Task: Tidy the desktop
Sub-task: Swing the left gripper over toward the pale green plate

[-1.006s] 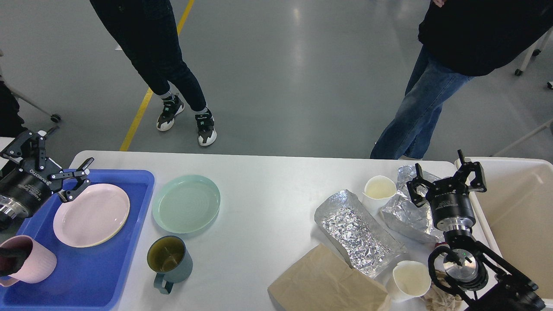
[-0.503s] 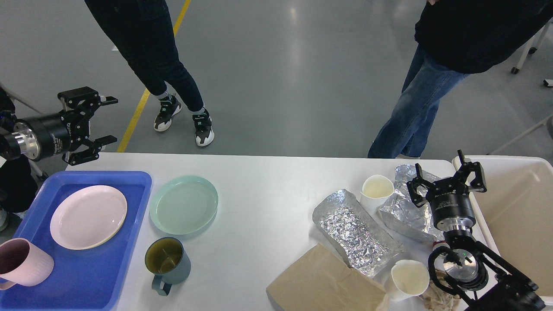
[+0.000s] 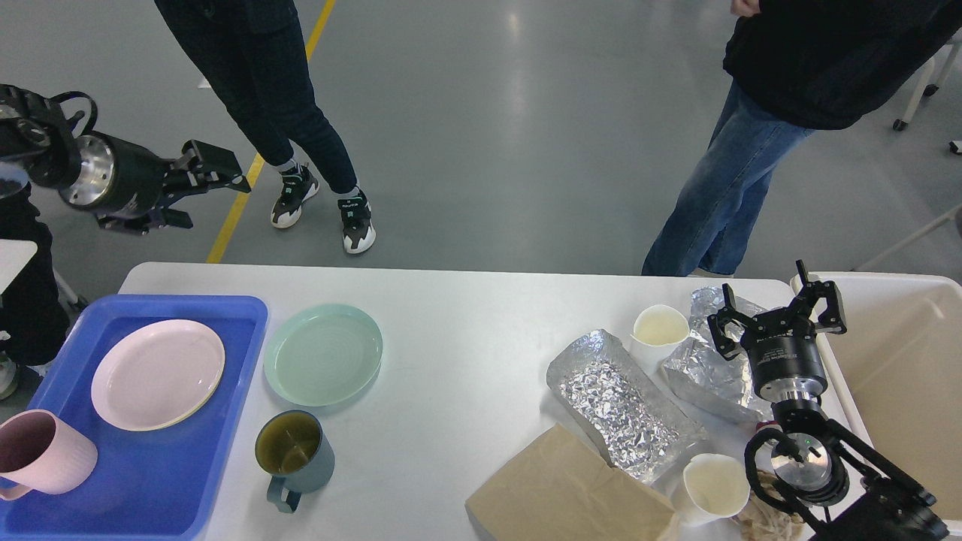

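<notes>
The tabletop (image 3: 466, 330) was white with rounded corners and filled the lower part of the head view. On its left end lay a blue tray (image 3: 161, 481), which carried a pink plate (image 3: 158, 373) and, at the near left corner, a pink mug (image 3: 41, 454). Just beside the tray, on the bare surface, stood a mint green plate (image 3: 323, 355), and nearer to me a dark teal mug (image 3: 293, 454) with its handle pointing toward me. On the right side lay two crumpled aluminium foil sheets (image 3: 624, 406), one long and one smaller behind it, with a paper cup (image 3: 660, 328) between them. A brown paper bag (image 3: 571, 492) lay at the near edge, and a second paper cup (image 3: 714, 485) stood just beside it. A cream bin (image 3: 902, 376) stood at the right end of the tabletop.

My right tool (image 3: 774, 315) hung over the smaller foil sheet with its fingers spread apart and nothing between them. My left tool (image 3: 214, 176) was raised off the tabletop, over the floor beyond the far left corner; its fingers were parted and held nothing.

Two persons stood on the grey floor behind the tabletop.
</notes>
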